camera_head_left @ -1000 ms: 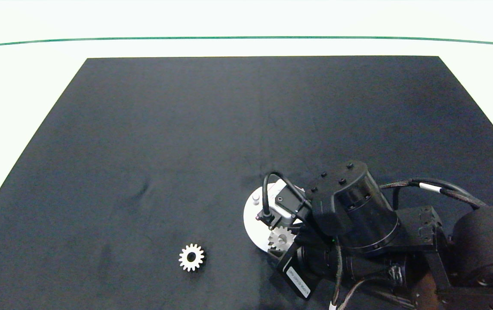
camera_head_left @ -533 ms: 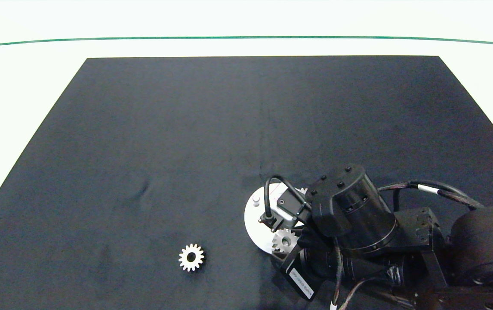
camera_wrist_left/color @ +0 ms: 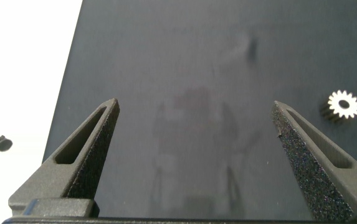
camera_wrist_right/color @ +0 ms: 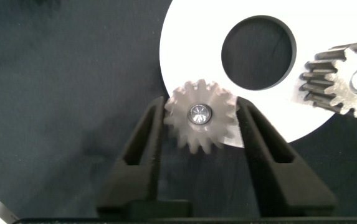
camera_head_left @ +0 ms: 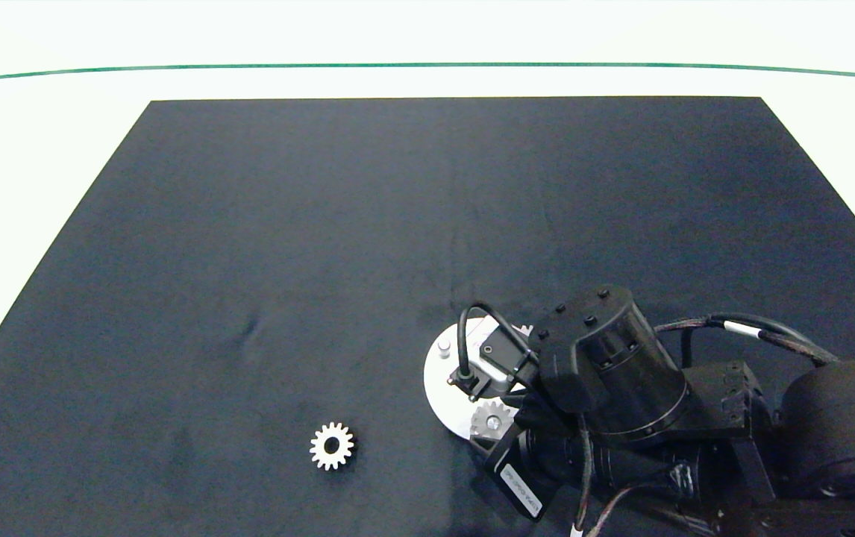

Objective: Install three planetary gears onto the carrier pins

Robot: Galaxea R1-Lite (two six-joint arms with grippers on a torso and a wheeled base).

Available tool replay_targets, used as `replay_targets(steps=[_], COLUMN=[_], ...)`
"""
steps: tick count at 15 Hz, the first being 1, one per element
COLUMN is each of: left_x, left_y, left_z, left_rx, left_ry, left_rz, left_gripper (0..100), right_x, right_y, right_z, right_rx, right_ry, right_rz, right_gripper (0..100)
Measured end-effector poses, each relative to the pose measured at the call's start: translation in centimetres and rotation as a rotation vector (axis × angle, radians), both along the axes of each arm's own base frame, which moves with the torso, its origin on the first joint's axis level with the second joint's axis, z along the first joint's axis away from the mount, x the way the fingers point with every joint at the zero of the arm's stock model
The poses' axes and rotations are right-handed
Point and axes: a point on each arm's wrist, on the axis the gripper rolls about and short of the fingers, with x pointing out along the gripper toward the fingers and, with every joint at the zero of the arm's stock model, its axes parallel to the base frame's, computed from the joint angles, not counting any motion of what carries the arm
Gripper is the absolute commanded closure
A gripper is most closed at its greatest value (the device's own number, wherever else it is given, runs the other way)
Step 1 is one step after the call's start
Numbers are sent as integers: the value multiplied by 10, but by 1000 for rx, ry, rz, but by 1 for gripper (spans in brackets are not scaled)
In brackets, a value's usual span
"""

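Note:
The white carrier disc with its large centre hole lies on the black mat. My right gripper is shut on a planetary gear at the disc's rim, and a carrier pin's top shows in the gear's bore. A second planetary gear sits on another pin. In the head view the right arm covers much of the disc; one bare pin stands at its far left, and the held gear shows at its near edge. A third gear lies loose on the mat. My left gripper hangs open over bare mat, with that loose gear off to its side.
The black mat covers most of the white table. The mat has a small wrinkle left of the disc. The left arm is out of the head view.
The right gripper has stayed in place. The gear has settled lower, and the pin's top now shows in its bore. The loose gear has not moved.

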Motion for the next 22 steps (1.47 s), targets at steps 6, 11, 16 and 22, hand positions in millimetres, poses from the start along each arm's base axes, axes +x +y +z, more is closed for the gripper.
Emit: replay_targets(steps=[6, 11, 16, 22], left_x=[-1, 5, 22, 51], left_y=[0, 1, 0, -14], left_z=[-2, -2, -2, 2], left_rx=[3, 9, 33, 61], left_ry=[37, 83, 185, 187], left_rz=[-16, -103, -284, -512], left_gripper=[0, 0, 0, 0], right_x=[-1, 5, 0, -22], right_y=[-8, -52, -99, -137], right_z=[15, 55, 84, 119], right_rx=[65, 175, 284, 341], right_ry=[-9, -85, -133, -191], right_rz=[-44, -186, -339, -415], right_gripper=[0, 0, 0, 0])
